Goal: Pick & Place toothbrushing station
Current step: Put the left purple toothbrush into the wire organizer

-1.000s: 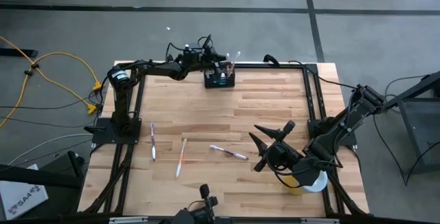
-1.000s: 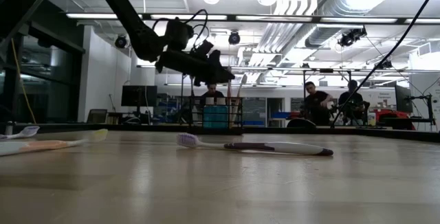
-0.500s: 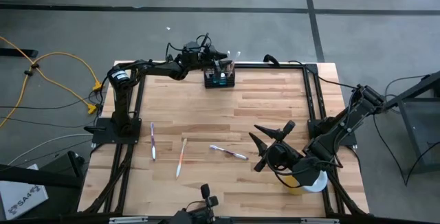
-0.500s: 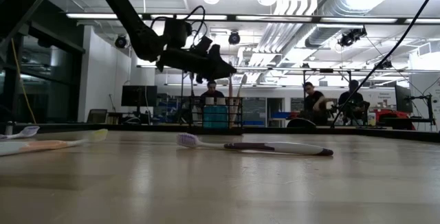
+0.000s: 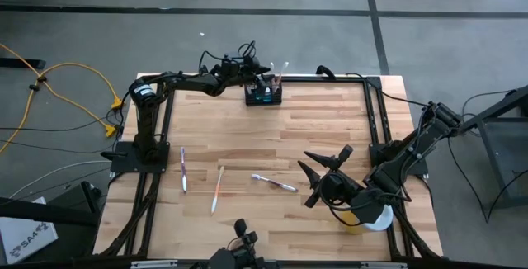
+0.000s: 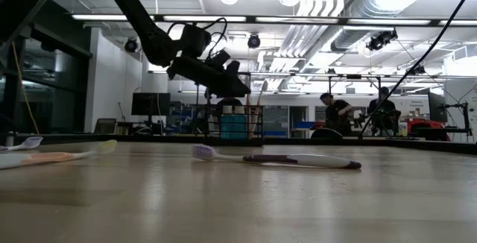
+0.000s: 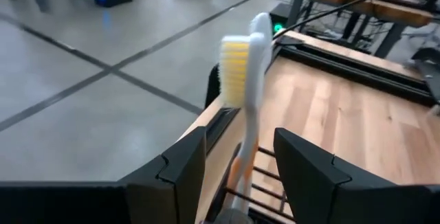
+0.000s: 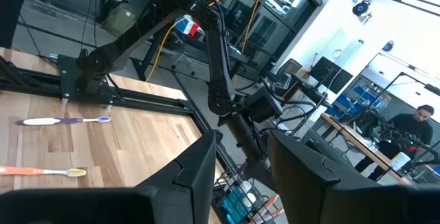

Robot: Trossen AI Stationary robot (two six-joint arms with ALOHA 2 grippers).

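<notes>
left gripper point(image 5: 257, 77) is up at the far edge of the table point(image 5: 330, 137), reached out low over the wood. its jaws stand part open with nothing clamped. in the left wrist view a toothbrush with yellow bristles point(image 7: 242, 80) rises upright in the gap between the two dark fingers point(image 7: 302, 169), clear of both. the toothbrushing station point(image 5: 263, 96), a small black caddy with blue showing inside, sits just under and slightly ahead of this gripper, near the table's far rail, with brush handles sticking up out of it. from the low view the same gripper point(image 6: 237, 86) hangs just above the caddy point(image 6: 233, 126).

right gripper point(image 5: 326, 172) is well away at the near right part of the table, lifted off the wood, jaws apart and empty. a yellow cup with a white lid point(image 5: 370, 216) sits just behind it by the arm.

three loose toothbrushes lie flat on the wood: a purple one point(image 5: 275, 183) just to the left of the right gripper, an orange one point(image 5: 217, 190) further left, another purple one point(image 5: 183, 169) beyond that.

people point(image 6: 332, 112) are visible in the room behind.
</notes>
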